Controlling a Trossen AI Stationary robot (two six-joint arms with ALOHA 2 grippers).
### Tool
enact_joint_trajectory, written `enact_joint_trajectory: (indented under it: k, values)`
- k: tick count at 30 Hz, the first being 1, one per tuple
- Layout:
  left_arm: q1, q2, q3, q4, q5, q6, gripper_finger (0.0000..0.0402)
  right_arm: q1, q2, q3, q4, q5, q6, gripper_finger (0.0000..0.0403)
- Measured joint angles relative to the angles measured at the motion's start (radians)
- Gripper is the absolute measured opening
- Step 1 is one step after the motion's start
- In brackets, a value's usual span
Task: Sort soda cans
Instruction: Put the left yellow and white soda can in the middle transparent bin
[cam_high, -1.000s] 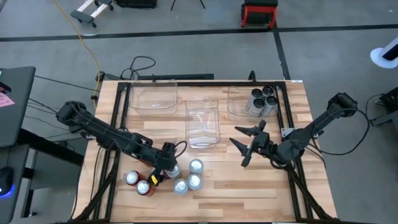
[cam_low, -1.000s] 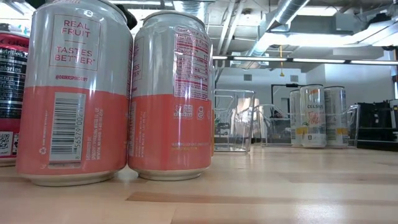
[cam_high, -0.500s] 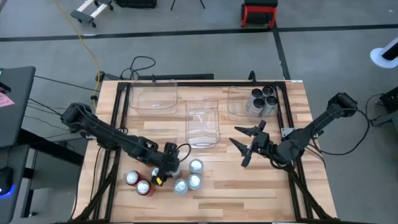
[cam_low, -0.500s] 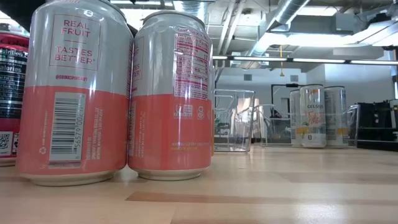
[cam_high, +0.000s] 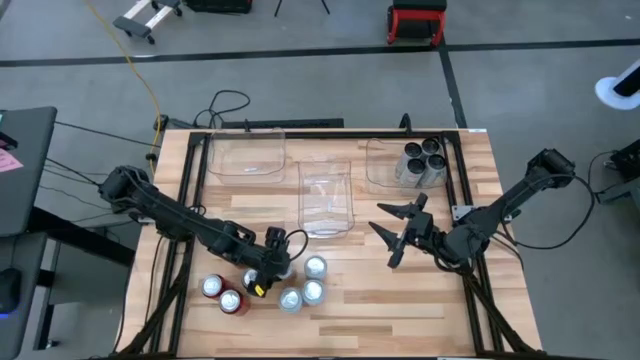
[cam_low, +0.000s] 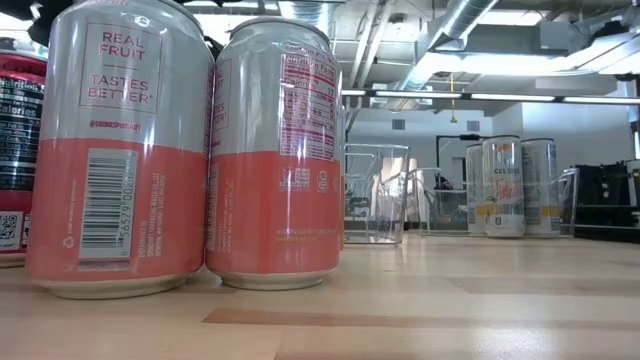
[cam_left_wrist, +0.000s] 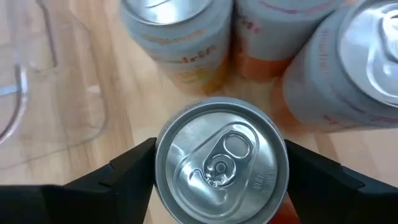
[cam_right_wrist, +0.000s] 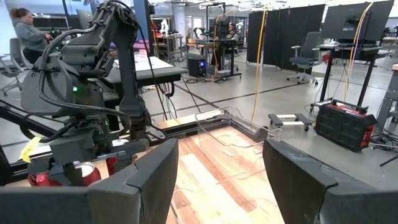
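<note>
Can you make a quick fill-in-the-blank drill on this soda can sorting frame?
1. The left gripper has its fingers on either side of a ____.
2. The right gripper hangs ____ above the table.
3. The far right bin holds ____ cans.

Missing words: can; open; four

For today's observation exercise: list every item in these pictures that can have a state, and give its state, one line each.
Left gripper: fingers on either side of a can.
That can: upright, unopened.
Right gripper: open, holding nothing.
Loose cans: upright, clustered at the table's near left.
Right bin: holds four upright cans.
Middle bin: no cans inside.
Left bin: no cans inside.
</note>
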Motion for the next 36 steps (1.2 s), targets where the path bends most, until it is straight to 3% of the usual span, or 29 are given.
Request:
enact_joint_trajectory:
  k: [4, 12, 19, 29, 36]
  values:
    - [0.029, -0.018, 0.029, -0.052, -0.053, 0.004, 0.0293, 0.000, 0.000, 0.000, 0.001, 0.000, 0.000, 0.0255]
    - [0.140, -0.079, 0.130, -0.081, -0.045, 0.039, 0.0293, 0.000, 0.000, 0.000, 0.003, 0.000, 0.001, 0.0255]
    - [0.301, -0.099, 0.302, -0.153, -0.036, 0.114, 0.0293, -0.001, 0.000, 0.000, 0.006, 0.000, 0.002, 0.0255]
    - [0.543, -0.098, 0.408, -0.105, 0.086, 0.211, 0.0293, -0.015, 0.000, 0.000, 0.008, 0.000, -0.008, 0.0255]
    - [0.717, 0.016, 0.410, 0.010, 0.224, 0.238, 0.0293, -0.034, 0.000, 0.000, 0.016, 0.000, -0.008, 0.0255]
